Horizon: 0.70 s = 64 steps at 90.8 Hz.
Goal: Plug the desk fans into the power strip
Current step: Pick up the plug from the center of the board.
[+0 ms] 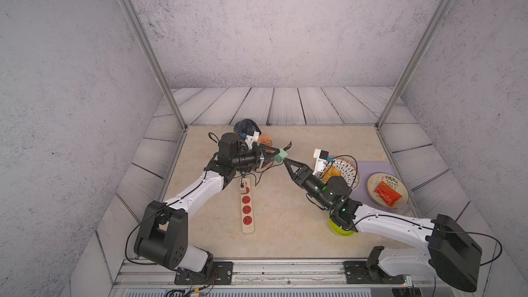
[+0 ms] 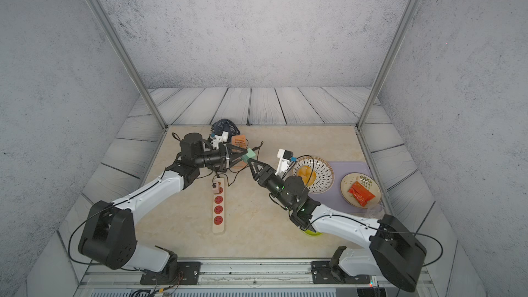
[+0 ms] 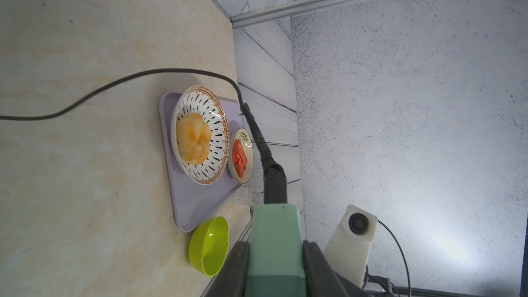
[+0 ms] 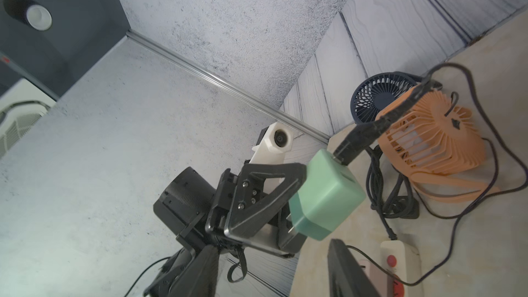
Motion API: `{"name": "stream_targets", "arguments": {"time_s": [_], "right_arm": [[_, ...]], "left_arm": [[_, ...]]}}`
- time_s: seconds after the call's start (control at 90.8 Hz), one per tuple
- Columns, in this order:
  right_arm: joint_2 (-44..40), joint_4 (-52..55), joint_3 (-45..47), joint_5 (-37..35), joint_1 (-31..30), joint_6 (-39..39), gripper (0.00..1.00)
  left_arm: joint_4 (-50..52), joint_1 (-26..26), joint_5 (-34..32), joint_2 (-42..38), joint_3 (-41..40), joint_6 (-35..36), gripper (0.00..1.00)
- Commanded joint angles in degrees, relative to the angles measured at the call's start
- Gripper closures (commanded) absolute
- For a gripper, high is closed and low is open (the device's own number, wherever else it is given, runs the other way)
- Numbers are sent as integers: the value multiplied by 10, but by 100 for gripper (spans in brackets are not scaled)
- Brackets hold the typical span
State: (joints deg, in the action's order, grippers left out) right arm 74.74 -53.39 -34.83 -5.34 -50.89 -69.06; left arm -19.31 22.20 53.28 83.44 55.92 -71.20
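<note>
Strip: power strip (image 1: 246, 210) lies flat on the table (image 1: 285, 224), red sockets up. It sits low beneath the left fingers and nearer the robot's base, with its corded end closest to them.
Fans: blue fan (image 1: 246, 127) and orange fan (image 1: 264, 139) stand behind the left fingers, by the table's far edge.
Left gripper (image 1: 275, 153): fingers pinch the green plug (image 1: 282, 156) by its sides, up off the table and clear of the strip.
Cord: black cord (image 3: 160, 72) leaves the plug end facing away from the fingers. Can't tell which fan it runs to.
Right gripper (image 1: 286, 163): fingers spread, nothing between them. Tips are just beside the plug, contact unclear.
Past the right wrist: tray (image 1: 380, 167) with two plates, and a green bowl (image 1: 340, 230).
</note>
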Motion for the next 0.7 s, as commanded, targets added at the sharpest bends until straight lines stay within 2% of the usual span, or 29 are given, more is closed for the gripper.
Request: {"name": "stream_targets", "arguments": {"time_s": [0.0,0.121,0.264,0.429,0.693], "right_arm": [[58,-168,21,-7,9,-99,46],[112,-264,17,1,11,-130,48],[123,-267,0,31,12,-116,49],[115,-266,12,5,17,-113,51],[139,-268,-7,24,19,-120,69]], "left_arm": [[-37,4,10,-18,21,1,100],[-34,8,12,-14,26,4,100],[-34,12,10,-9,23,9,100],[-25,15,13,-13,24,15,100],[-14,21,8,-11,19,31,100]]}}
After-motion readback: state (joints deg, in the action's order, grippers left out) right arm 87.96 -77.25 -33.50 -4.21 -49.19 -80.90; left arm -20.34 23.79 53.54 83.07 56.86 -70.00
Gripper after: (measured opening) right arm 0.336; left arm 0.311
